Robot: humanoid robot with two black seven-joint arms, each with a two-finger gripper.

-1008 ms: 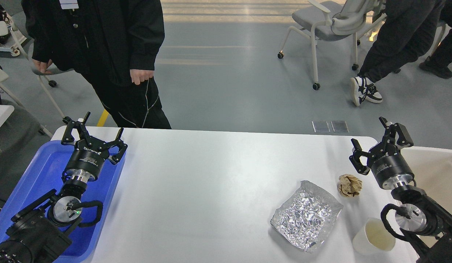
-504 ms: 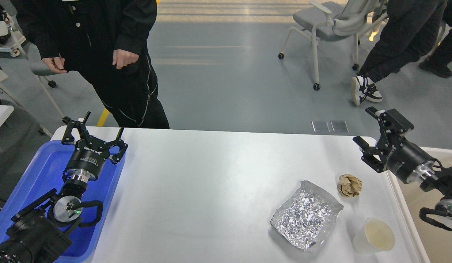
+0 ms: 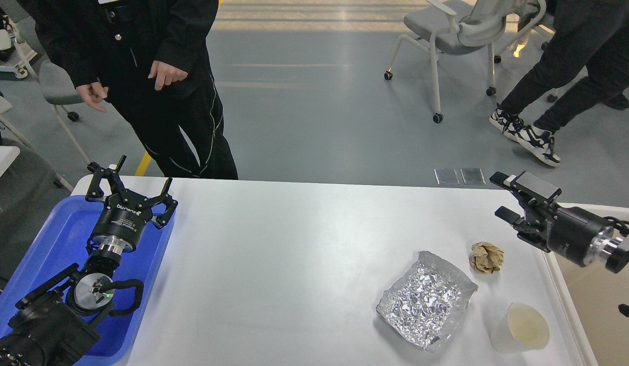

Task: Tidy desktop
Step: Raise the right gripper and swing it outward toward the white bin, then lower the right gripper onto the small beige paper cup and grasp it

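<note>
Your left gripper [image 3: 130,195] hangs over the blue tray [image 3: 50,239] at the left end of the desktop [image 3: 294,264], jaws spread and holding nothing, well apart from all the clutter. Moving right, you have three loose things in the right part of the white top: one crumpled foil tray [image 3: 427,299] lying on a diagonal, one brown paper ball [image 3: 486,257] just beyond it, and one paper cup [image 3: 519,328] near the front edge. Your right gripper [image 3: 517,198], jaws parted and empty, is much the nearer; the paper ball lies just below and left of it, beside the beige bin [image 3: 599,305].
</note>
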